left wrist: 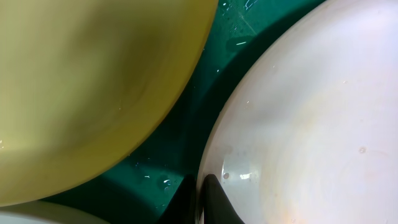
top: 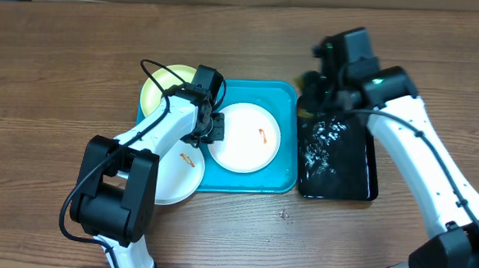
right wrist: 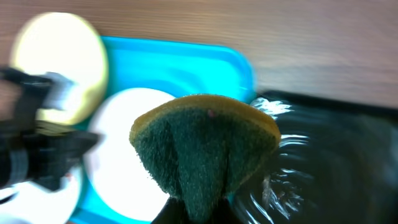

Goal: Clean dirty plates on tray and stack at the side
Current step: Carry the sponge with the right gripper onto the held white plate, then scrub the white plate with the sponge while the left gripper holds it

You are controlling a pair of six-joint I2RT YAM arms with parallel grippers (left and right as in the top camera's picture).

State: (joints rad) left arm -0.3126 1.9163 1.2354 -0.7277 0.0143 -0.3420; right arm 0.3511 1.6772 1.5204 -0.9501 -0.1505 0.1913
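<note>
A white plate [top: 251, 147] with an orange-red smear lies in the turquoise tray [top: 286, 99]. My left gripper [top: 211, 128] is shut on its left rim, with one finger on top and one beneath in the left wrist view [left wrist: 200, 199]. The pale yellow-green plate [top: 156, 89] sits at the tray's far left corner. A second white plate [top: 179, 180] with a smear overlaps the tray's near left edge. My right gripper [top: 314, 97] is shut on a green and yellow sponge [right wrist: 205, 143], above the gap between the turquoise tray and the black tray.
A narrow black tray [top: 360, 185] holding rippling water stands right of the turquoise tray. Small crumbs lie on the wooden table [top: 52, 100] in front of the trays. The left arm reaches over the plates at the tray's left side.
</note>
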